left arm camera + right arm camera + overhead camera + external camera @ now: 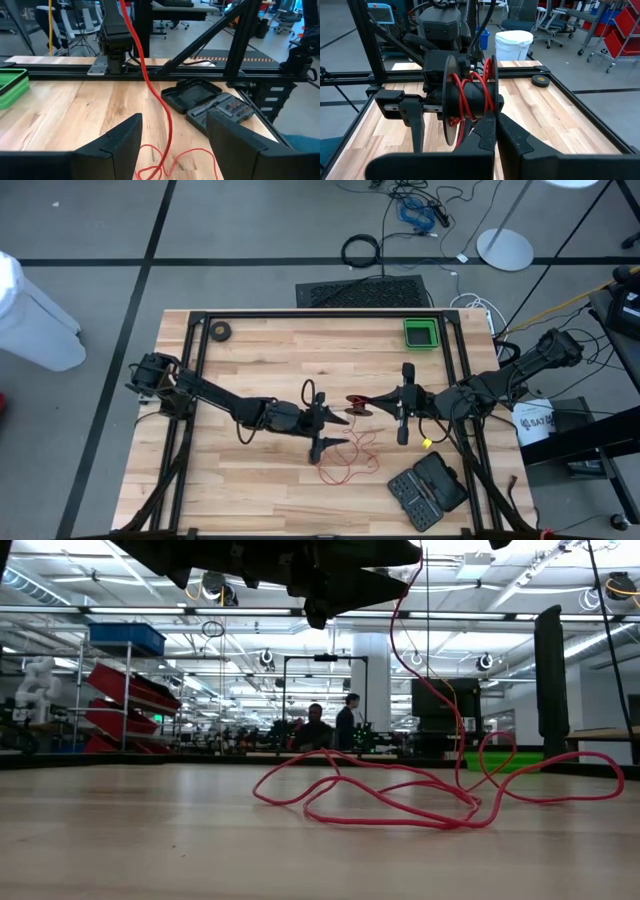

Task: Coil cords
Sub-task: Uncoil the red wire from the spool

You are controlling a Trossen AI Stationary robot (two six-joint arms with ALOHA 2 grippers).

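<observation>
The thin red cord (400, 802) lies in loose loops on the table (250, 480), in front of the grippers. One strand (150, 80) climbs from the loops to a small black reel (470, 95), which has several red turns wound on its hub. My right gripper (492, 117) is shut on the reel above the table's middle (357, 405). My left gripper (172, 125) faces it from the left, open. The rising strand runs between the left gripper's fingers with a gap on either side. My right gripper pinches the reel between its two fingers at the lower rim of one flange (491, 107). The fingers come nearly level from the table's right side. The reel hangs clear of the table with its axis level. The cord drops slack from it to the loops below.
An open black tool case (428, 488) lies near the front right, a green bin (420, 332) at the back right and a small black ring roll (220, 331) at the back left. Black frame rails (300, 313) border the table. People sit in the room beyond the table.
</observation>
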